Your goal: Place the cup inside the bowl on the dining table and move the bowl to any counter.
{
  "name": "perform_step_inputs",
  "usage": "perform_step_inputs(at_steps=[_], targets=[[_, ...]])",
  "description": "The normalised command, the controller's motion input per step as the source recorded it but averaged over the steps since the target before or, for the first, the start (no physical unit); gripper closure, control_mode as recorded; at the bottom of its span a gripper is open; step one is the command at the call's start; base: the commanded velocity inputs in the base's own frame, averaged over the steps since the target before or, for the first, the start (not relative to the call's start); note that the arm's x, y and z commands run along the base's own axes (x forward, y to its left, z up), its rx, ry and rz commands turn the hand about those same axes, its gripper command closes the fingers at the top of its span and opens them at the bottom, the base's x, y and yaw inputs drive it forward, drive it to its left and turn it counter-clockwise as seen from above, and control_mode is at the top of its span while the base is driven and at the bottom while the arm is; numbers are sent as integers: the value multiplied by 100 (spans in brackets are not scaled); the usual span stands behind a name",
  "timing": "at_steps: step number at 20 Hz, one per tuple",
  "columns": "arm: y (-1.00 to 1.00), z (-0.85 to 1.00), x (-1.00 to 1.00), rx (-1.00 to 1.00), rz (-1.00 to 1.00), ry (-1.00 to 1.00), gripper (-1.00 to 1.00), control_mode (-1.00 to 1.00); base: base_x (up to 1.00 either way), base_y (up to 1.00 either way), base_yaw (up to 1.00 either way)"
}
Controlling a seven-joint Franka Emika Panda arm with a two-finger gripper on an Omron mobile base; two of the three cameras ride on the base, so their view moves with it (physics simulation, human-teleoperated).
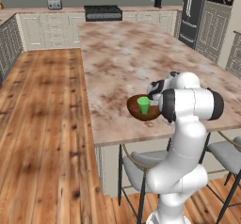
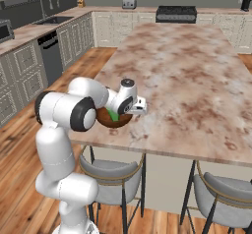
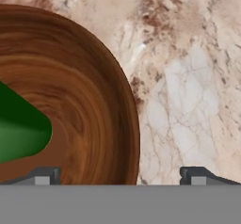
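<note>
— Where's the cup?

— I see the cup (image 1: 143, 105) standing upright inside the bowl (image 1: 134, 109), which sits near the stool-side edge of the dining table's surface (image 1: 141, 53).

— And your end effector?

— My end effector (image 3: 120, 175) hangs just over the bowl's rim, one fingertip (image 3: 43, 176) above the bowl, the other above bare stone. Its jaws stand fully apart with nothing between them; the cup lies off to one side.
</note>
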Motion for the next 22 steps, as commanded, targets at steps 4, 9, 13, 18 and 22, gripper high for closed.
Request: perform_step_inputs(at_steps=[4, 9, 13, 18, 22], targets=[[0, -13, 0, 0, 0, 0, -100, -100, 0, 0, 0], [0, -3, 0, 0, 0, 0, -100, -100, 0, 0, 0], [0, 0, 0, 0, 0, 0, 100, -100, 0, 0, 0], [0, 0, 0, 0, 0, 0, 100, -100, 0, 0, 0], [0, 0, 0, 0, 0, 0, 100, -100, 0, 0, 0]])
